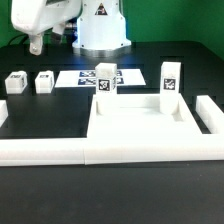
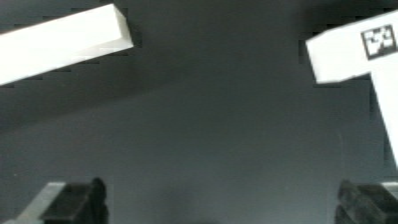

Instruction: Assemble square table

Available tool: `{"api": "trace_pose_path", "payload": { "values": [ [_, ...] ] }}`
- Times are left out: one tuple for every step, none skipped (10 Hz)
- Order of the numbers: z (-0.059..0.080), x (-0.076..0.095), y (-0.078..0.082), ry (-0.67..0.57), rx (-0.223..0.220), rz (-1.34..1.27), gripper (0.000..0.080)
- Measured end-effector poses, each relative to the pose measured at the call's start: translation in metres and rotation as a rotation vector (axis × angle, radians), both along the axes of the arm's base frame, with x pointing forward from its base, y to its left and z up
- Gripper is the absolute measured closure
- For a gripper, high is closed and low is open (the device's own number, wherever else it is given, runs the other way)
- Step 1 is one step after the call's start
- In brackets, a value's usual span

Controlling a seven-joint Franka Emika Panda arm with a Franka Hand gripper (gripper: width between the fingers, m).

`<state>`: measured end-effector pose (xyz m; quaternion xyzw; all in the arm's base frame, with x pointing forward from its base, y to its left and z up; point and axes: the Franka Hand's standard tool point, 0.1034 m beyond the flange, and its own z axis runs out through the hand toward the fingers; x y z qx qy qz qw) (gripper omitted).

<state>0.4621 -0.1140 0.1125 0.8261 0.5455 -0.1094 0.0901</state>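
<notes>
The square table slab (image 1: 140, 122) lies white and flat at the exterior view's centre right, against the front border wall. Two tagged white leg blocks (image 1: 106, 78) (image 1: 170, 82) stand upright at its far corners. Two more small leg blocks (image 1: 16, 82) (image 1: 44, 81) sit on the black table at the exterior view's left. My gripper (image 1: 36, 42) hangs high above those two blocks. In the wrist view my gripper (image 2: 222, 198) is open and empty, with both fingers (image 2: 71, 202) wide apart over bare black table. A white tagged block (image 2: 356, 50) and another white piece (image 2: 63, 45) lie beyond them.
The long low white border wall (image 1: 60, 150) runs along the front, with side arms at both ends. The marker board (image 1: 82, 76) lies flat behind the slab. The robot's white base (image 1: 102, 25) stands at the back.
</notes>
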Motion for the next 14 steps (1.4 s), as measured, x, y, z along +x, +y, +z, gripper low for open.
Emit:
{"api": "trace_pose_path", "payload": {
  "values": [
    [0.000, 0.000, 0.000, -0.011, -0.003, -0.040, 0.0150],
    [0.000, 0.000, 0.001, -0.029, -0.007, -0.104, 0.0150],
    [-0.003, 0.000, -0.001, -0.048, -0.005, -0.186, 0.0150],
    [-0.009, -0.004, -0.009, -0.070, -0.004, -0.303, 0.0150],
    [-0.013, -0.008, -0.017, -0.087, -0.011, -0.396, 0.0150],
    [-0.017, -0.016, -0.021, -0.116, -0.014, -0.572, 0.0150],
    [-0.019, -0.019, -0.023, -0.126, -0.011, -0.672, 0.0150],
    [-0.019, -0.017, -0.019, -0.129, -0.010, -0.665, 0.0150],
    [-0.019, -0.016, -0.015, -0.152, -0.013, -0.778, 0.0150],
    [-0.019, -0.016, -0.013, -0.166, -0.013, -0.852, 0.0150],
    [-0.019, -0.015, -0.011, -0.179, -0.016, -0.916, 0.0150],
    [-0.021, -0.017, -0.011, -0.178, -0.014, -0.948, 0.0150],
    [-0.031, -0.030, -0.020, -0.128, -0.014, -1.037, 0.0150],
    [-0.040, -0.042, -0.029, -0.046, -0.007, -1.136, 0.0150]
  ]
}}
